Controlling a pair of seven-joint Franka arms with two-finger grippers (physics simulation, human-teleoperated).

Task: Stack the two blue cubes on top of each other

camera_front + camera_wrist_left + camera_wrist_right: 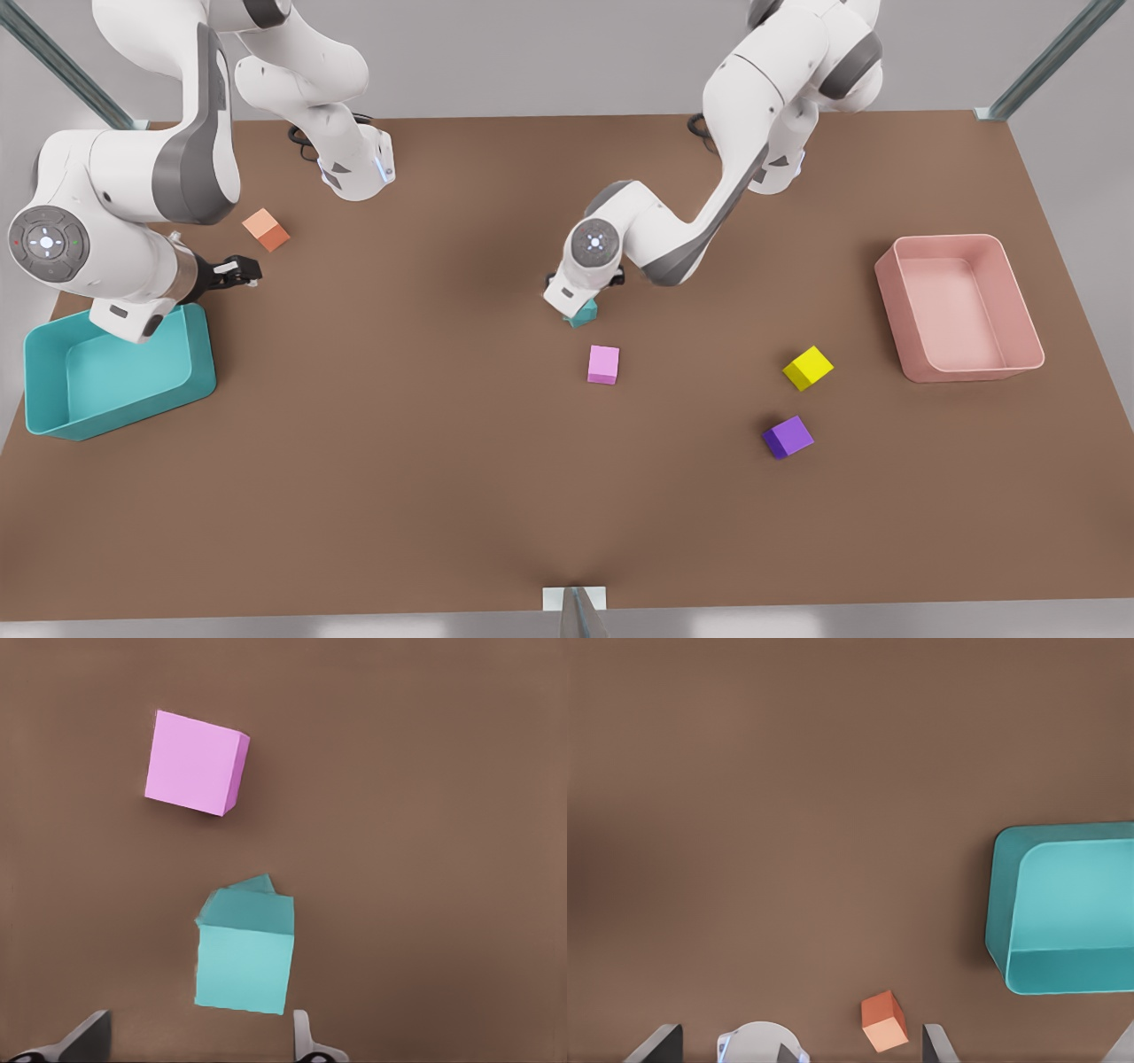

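The two blue cubes stand as a stack near the table's middle. The upper cube [244, 970] rests on the lower cube [252, 886], which is turned slightly and peeks out behind it. In the front view one blue cube [585, 312] shows beneath the left gripper [574, 306]. The left gripper [199, 1041] hovers over the stack, open, with its fingertips [304, 1036] apart from the cube's sides. The right gripper [237, 270] waits open at the front view's left, above the table beside the teal bin; its own view shows its fingertips [937, 1045] spread wide.
A pink cube [603, 364] [195, 762] lies close to the stack on the near side. Yellow [807, 368] and purple [788, 437] cubes lie toward the front view's right, by a pink bin [974, 365]. An orange cube [267, 229] [884, 1020] and a teal bin [202, 354] [999, 904] sit left.
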